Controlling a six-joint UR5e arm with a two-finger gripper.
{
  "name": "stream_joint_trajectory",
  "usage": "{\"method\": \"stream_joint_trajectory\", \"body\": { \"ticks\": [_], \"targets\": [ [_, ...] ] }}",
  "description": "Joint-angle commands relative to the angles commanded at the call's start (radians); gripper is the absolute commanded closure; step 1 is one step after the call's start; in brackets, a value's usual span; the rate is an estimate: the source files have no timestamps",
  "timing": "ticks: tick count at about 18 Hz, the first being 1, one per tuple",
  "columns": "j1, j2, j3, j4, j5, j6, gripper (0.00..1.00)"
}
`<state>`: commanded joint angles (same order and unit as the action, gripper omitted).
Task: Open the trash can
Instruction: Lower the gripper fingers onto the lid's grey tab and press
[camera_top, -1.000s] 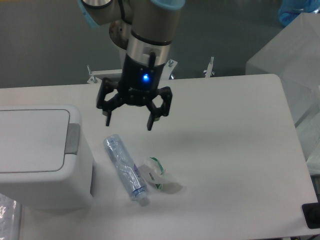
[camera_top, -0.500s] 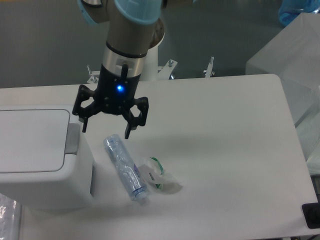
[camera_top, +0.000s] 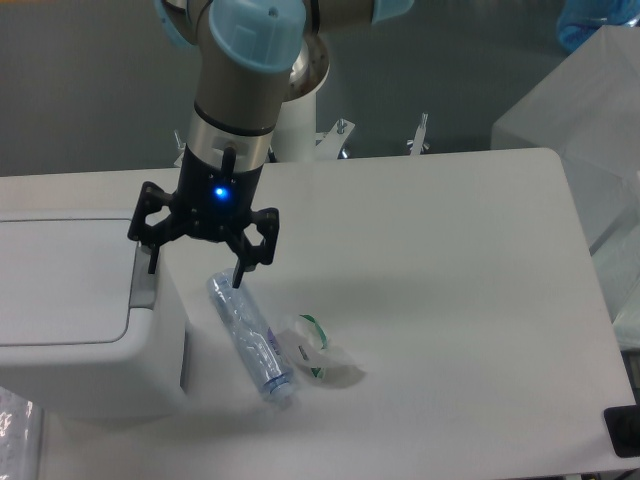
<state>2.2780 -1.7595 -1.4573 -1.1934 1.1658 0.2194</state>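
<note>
Shifted the gripper (camera_top: 194, 270) further left since a second ago, fingers spread wide and empty, left finger now just over the grey push tab (camera_top: 146, 287) on the trash can (camera_top: 80, 310) at frame left, lid still shut.
</note>
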Motion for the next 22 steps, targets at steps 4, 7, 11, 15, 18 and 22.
{"method": "stream_joint_trajectory", "body": {
  "ticks": [4,7,11,15,18,22],
  "targets": [
    [0.000,-0.002,-0.002,0.000,0.000,0.000,0.00],
    [-0.002,-0.003,-0.002,-0.002,0.000,-0.002,0.00],
    [-0.008,-0.009,-0.002,-0.002,0.000,-0.003,0.00],
    [-0.006,-0.009,-0.002,-0.002,0.000,-0.002,0.00],
    [-0.006,-0.009,-0.002,0.000,0.000,0.000,0.00],
    [-0.006,-0.015,0.000,0.021,0.000,-0.003,0.00]
  ]
}}
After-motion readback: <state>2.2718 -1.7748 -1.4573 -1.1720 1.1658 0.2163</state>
